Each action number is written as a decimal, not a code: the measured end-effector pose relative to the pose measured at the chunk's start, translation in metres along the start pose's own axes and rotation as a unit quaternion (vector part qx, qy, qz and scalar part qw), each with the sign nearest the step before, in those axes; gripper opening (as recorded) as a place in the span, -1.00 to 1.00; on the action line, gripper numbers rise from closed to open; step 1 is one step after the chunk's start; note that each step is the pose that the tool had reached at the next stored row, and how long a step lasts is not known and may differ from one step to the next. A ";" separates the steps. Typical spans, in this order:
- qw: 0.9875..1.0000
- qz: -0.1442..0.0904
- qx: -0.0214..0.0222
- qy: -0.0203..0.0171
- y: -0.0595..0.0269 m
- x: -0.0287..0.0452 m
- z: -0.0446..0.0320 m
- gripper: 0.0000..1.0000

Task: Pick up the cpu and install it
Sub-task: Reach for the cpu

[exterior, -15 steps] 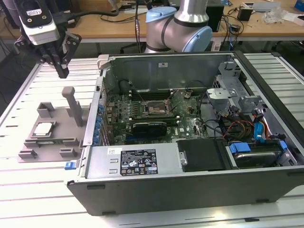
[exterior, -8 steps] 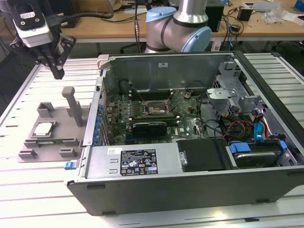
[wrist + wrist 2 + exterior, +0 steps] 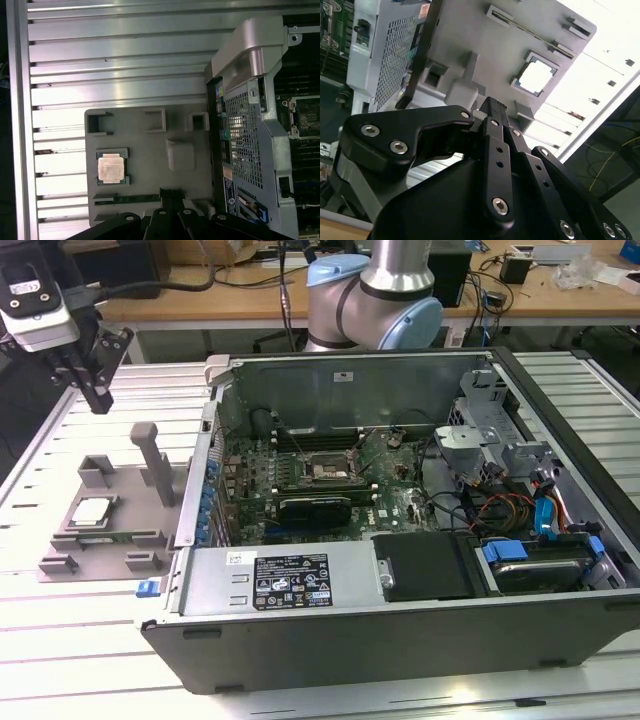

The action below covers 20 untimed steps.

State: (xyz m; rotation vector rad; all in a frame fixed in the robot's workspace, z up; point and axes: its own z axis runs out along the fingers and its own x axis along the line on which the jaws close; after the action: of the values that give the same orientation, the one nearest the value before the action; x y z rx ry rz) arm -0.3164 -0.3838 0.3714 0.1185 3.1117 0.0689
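The slatted metal tabletop is carrying an open computer case and, just beside it, a grey plastic tray.

Silver arm, pale blue joint caps; black end effector with silver screws

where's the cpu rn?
At the exterior view's left, the cpu lies in a recess of the grey tray, beside the open computer case, not in the socket.

Soft, even room light in the exterior view. In the second wrist view the tabletop and cpu glare white; the claw is shadowed black.
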 end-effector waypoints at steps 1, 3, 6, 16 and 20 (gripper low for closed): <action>1.000 0.000 0.000 0.000 0.0000 0.0029 0.0015 -0.79; 1.000 0.000 0.000 0.000 -0.0001 0.0070 0.0036 -0.79; 1.000 0.000 0.000 0.000 -0.0005 0.0142 0.0081 -0.79; 1.000 0.000 0.000 0.000 -0.0017 0.0296 0.0260 -0.79; 1.000 0.000 0.000 0.000 -0.0020 0.0350 0.0309 -0.79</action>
State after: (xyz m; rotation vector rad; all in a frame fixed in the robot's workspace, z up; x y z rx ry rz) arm -0.3505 -0.3818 0.3395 0.1185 3.1118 0.0689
